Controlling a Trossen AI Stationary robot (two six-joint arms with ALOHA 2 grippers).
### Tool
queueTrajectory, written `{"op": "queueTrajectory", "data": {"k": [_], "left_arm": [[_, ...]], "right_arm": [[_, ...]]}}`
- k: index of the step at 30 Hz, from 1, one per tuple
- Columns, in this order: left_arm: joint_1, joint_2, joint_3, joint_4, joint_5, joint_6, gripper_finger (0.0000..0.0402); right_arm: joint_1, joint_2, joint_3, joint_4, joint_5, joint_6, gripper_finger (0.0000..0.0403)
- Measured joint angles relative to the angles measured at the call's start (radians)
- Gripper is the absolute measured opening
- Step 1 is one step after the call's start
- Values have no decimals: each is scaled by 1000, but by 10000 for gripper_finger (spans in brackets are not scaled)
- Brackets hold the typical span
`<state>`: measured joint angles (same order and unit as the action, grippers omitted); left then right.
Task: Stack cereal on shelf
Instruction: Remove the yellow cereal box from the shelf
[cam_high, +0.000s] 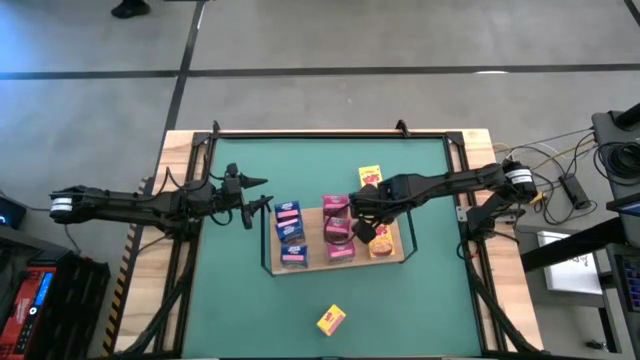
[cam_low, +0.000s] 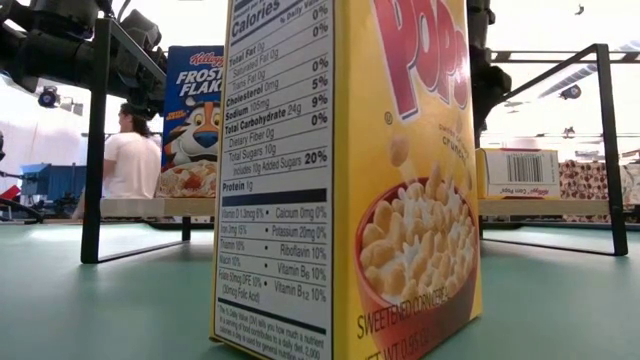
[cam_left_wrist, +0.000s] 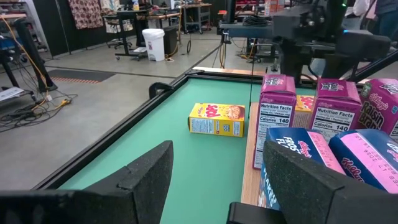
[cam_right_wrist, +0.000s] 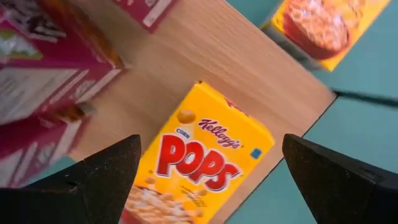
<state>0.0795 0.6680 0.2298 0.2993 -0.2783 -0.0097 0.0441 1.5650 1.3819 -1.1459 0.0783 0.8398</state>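
Corn Pops box (cam_right_wrist: 202, 155): flat on shelf (cam_right_wrist: 205, 59) at its 3 o'clock end, under right gripper (cam_right_wrist: 211, 171), fingers wide apart, empty; likely light, stiff, crushable card, best pinched across narrow sides.

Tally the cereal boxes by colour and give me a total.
Blue boxes: 3, close together in one row on the shelf, so the count is less sure
Pink boxes: 3, on the shelf
Yellow boxes: 3, one on the shelf, two on the green table
Total: 9
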Motion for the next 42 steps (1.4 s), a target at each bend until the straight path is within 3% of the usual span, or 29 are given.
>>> {"op": "queueTrajectory", "data": {"k": [7, 16, 25, 42], "left_arm": [[0, 0, 0, 0, 0, 0, 233], [0, 0, 0, 0, 0, 0, 233], [0, 0, 0, 0, 0, 0, 233], [0, 0, 0, 0, 0, 0, 233]], "right_arm": [[0, 0, 0, -9, 52, -286, 380], [-3, 0, -4, -5, 172, -495, 380], [-14, 2, -40, 10, 257, -590, 380], [-77, 2, -93, 63, 263, -643, 380]]}}
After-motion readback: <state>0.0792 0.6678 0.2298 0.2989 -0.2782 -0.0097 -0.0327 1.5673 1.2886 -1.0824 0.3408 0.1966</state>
